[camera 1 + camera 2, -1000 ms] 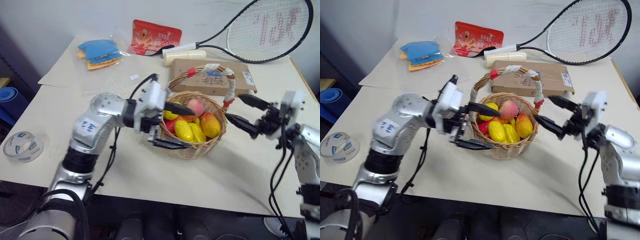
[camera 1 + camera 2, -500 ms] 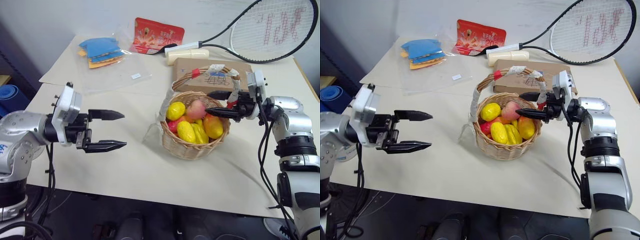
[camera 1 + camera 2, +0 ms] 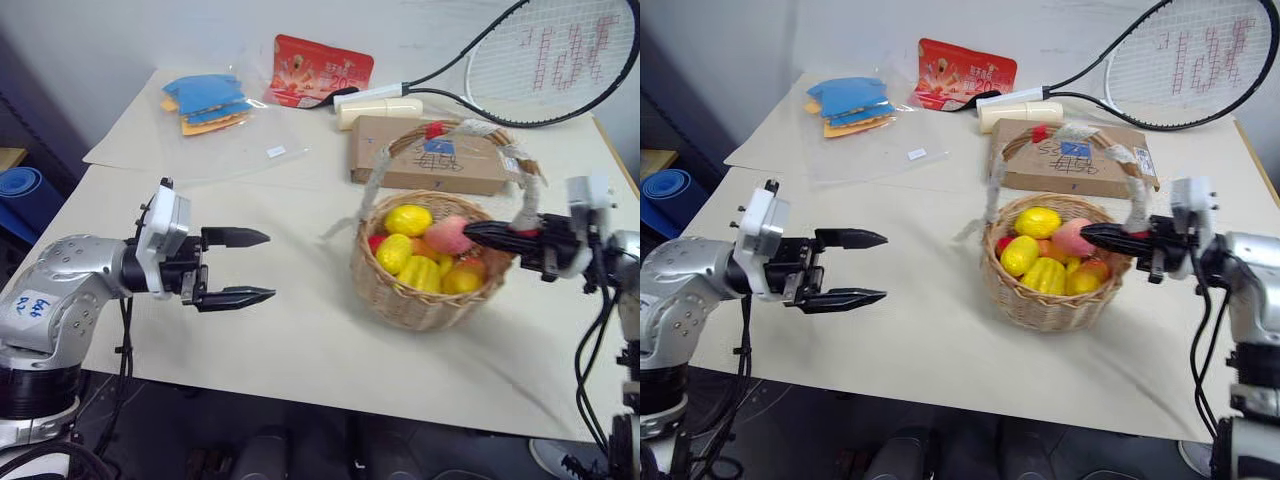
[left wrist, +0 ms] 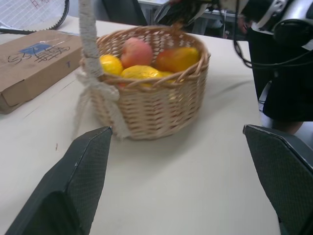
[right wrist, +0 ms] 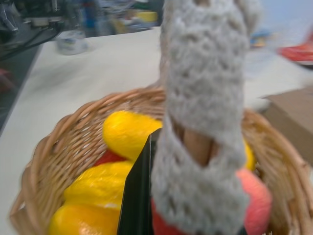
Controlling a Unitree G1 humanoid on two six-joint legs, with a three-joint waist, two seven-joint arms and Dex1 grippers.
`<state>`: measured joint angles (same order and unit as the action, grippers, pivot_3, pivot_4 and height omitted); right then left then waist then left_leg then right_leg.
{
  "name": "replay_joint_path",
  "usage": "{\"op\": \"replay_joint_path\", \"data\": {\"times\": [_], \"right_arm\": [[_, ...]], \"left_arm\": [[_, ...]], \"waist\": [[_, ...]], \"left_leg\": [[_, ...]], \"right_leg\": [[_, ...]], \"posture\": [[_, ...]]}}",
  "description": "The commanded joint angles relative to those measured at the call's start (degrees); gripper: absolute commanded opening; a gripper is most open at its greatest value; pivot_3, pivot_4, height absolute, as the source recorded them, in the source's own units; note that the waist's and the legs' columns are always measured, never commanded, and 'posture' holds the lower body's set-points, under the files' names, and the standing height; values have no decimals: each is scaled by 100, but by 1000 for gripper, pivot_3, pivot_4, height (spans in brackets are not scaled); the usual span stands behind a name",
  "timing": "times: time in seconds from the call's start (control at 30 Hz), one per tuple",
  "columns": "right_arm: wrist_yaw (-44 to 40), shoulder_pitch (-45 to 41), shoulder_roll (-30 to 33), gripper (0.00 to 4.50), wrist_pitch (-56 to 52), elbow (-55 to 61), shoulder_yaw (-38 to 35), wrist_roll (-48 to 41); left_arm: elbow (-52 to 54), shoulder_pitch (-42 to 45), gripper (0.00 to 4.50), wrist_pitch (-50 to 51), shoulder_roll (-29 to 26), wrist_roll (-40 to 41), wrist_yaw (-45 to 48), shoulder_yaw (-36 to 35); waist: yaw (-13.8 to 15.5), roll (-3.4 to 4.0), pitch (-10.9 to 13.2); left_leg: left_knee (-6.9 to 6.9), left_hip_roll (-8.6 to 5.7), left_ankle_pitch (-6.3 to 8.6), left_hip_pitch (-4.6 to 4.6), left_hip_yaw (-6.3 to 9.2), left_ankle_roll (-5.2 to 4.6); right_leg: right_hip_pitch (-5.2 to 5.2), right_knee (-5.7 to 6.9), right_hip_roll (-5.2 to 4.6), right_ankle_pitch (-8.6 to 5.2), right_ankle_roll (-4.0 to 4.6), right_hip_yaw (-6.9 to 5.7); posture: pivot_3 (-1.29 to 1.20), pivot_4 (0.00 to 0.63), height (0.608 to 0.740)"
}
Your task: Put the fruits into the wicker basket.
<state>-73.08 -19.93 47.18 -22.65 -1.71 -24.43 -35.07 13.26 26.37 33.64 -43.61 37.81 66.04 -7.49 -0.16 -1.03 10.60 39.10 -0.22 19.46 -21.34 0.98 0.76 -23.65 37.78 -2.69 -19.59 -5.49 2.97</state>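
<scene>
**Basket loaded, handle gripped**

The wicker basket (image 3: 1050,290) sits just in front of the cardboard box (image 3: 1070,155); stiff weave, light, best taken by its cloth-wrapped handle. The right gripper (image 3: 1118,238) is clamped on that handle's base. The fruits (image 3: 1040,255) inside look glossy, slippery. The left gripper (image 3: 868,268) stands wide, well apart. The box's label is unreadable.

Woven wicker basket (image 3: 1048,300) with cloth-wrapped handle, glossy plastic-looking fruits (image 3: 1045,262), matt cardboard box (image 3: 1072,158).

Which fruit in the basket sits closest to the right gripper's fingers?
The pinkish-red peach, the only pink fruit among yellow ones in the wicker basket, right beside the right gripper.
</scene>
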Motion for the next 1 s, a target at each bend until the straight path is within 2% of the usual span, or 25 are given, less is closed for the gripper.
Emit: {"op": "replay_joint_path", "data": {"times": [0.03,0.13,0.23,0.47,0.63,0.77,0.9,1.0], "right_arm": [[868,597,-80,62,-197,961,-1164,-449],[1680,1126,-426,62,-136,1401,-1895,-549],[2265,1347,-805,62,365,1372,-2260,-335],[2918,1463,-1503,62,1904,637,-1854,622],[3286,1193,-1647,62,2273,-85,-1591,780],[3176,1345,-1471,945,2134,-88,-1624,555],[3075,1769,-1105,2325,2023,126,-2022,321],[2648,2408,-915,3323,1839,665,-2293,-73]], "left_arm": [[-338,362,4500,-272,267,-166,-30,269],[-627,552,4500,-521,535,-349,19,505],[-818,602,4500,-758,707,-524,38,674],[-1075,659,4500,-1292,1048,-971,4,994],[-1196,674,4500,-1437,1132,-1077,27,1026],[-1384,677,4500,-1613,1070,-1190,54,966],[-1497,637,4500,-1724,994,-1197,97,885],[-1537,416,4500,-1996,843,-1325,169,835]], "waist": [[13,0,0],[-4,0,0],[-24,0,0],[-29,0,-1],[-53,1,-1],[-62,2,-1],[-36,3,-2],[-4,3,-2]], "left_leg": [[0,0,0,1,-2,0],[-1,0,0,3,-6,0],[-2,0,0,12,-21,-1],[-1,0,-2,18,-29,-2],[-1,0,-3,18,-31,-2],[-2,2,-4,19,-26,-1],[-2,0,-3,16,-29,-3],[-4,0,-1,16,-26,-6]], "right_leg": [[0,3,2,0,0,3],[0,8,7,0,-1,10],[0,12,11,1,-1,25],[0,19,13,1,-2,32],[-3,20,13,1,-2,35],[-2,22,14,1,-2,30],[-2,18,11,1,-2,32],[1,13,12,1,-2,30]], "posture": [[0,150,740],[0,150,740],[0,150,740],[0,150,740],[0,150,740],[0,150,740],[0,150,740],[0,150,740]]}}
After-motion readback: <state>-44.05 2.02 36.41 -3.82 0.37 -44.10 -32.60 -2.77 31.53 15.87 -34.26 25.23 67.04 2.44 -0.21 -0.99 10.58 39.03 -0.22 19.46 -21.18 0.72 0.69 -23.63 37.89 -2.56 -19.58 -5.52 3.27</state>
